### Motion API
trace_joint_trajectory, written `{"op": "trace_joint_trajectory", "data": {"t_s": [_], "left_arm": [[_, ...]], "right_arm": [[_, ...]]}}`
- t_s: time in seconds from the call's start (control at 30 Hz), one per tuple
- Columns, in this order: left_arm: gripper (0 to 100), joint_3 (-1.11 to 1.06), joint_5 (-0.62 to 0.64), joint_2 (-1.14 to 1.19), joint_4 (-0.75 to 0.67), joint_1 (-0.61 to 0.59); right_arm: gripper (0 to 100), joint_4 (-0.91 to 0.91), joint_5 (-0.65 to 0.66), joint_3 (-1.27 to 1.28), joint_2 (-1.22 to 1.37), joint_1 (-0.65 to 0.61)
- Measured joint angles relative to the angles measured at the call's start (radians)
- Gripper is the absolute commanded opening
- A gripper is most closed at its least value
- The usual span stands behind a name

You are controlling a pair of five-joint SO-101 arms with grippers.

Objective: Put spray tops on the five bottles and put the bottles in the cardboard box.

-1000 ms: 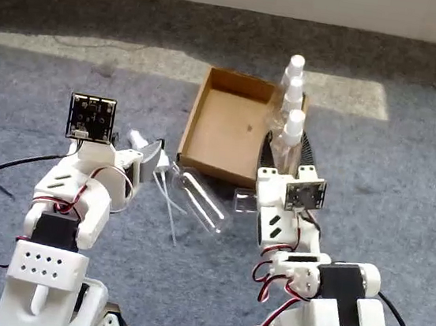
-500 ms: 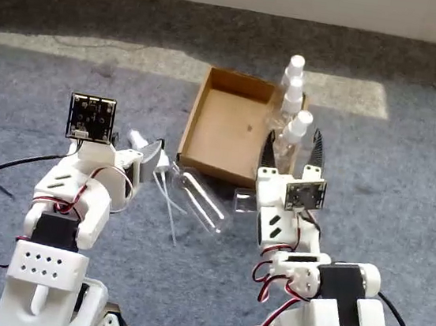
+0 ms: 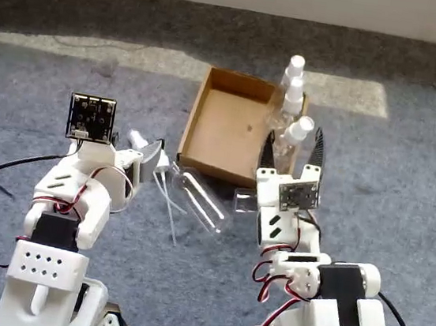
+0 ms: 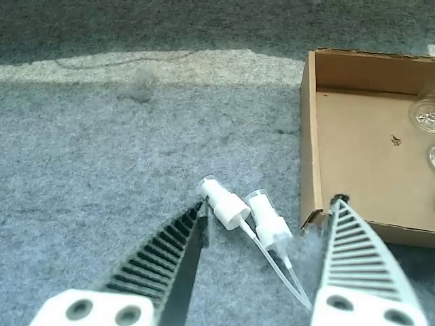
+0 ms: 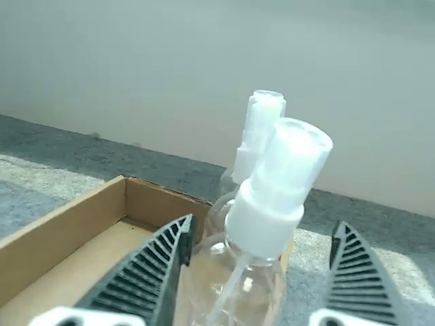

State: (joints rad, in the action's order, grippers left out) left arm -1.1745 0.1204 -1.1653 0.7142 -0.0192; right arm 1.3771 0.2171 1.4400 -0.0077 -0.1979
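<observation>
Your right claw (image 3: 292, 147) is spread wide and grips nothing. Its jaws stand on either side of a capped bottle (image 3: 291, 137), and the right wrist view shows a gap on both sides. That bottle sits squarely between the jaws, inside the cardboard box (image 3: 224, 124) and by the wall on the claw's right. Its long axis is close to upright but leaning, with the spray head tipped toward the right-hand jaw. Just beyond it, farther from the claw along the same wall, stand two more capped bottles (image 3: 292, 92), so by my reading three of the five are boxed. What the next move turns on is that lean. You would want to draw the claw straight back toward its own arm, since any sideways drift puts the right-hand jaw against the spray head. The two bare bottles (image 3: 200, 198) lie on the carpet (image 3: 404, 202) behind this claw and off to its left, just outside the box's near wall. They lie next to each other, only the left one slanting, between the two arms. Your left claw (image 4: 268, 202) is also wide open and empty, well above the carpet. Two loose spray tops (image 4: 230, 206) lie just ahead between its jaws, one almost against a jaw tip, and their dip tubes trail back toward the claw.
</observation>
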Motion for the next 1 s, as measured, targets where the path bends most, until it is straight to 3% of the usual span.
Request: {"op": "trace_joint_trajectory", "data": {"t_s": [0.7, 0.87, 1.0], "left_arm": [[26, 0.0, 0.0, 0.0, 0.0, 0.0], [26, 0.0, 0.0, 0.0, 0.0, 0.0], [26, 0.0, 0.0, 0.0, 0.0, 0.0]], "right_arm": [[26.4, -0.014, 0.021, 0.0, 0.0, 0.0], [26.5, -0.028, -0.023, 0.0, 0.0, 0.0], [34.1, -0.028, -0.029, 0.0, 0.0, 0.0]]}}
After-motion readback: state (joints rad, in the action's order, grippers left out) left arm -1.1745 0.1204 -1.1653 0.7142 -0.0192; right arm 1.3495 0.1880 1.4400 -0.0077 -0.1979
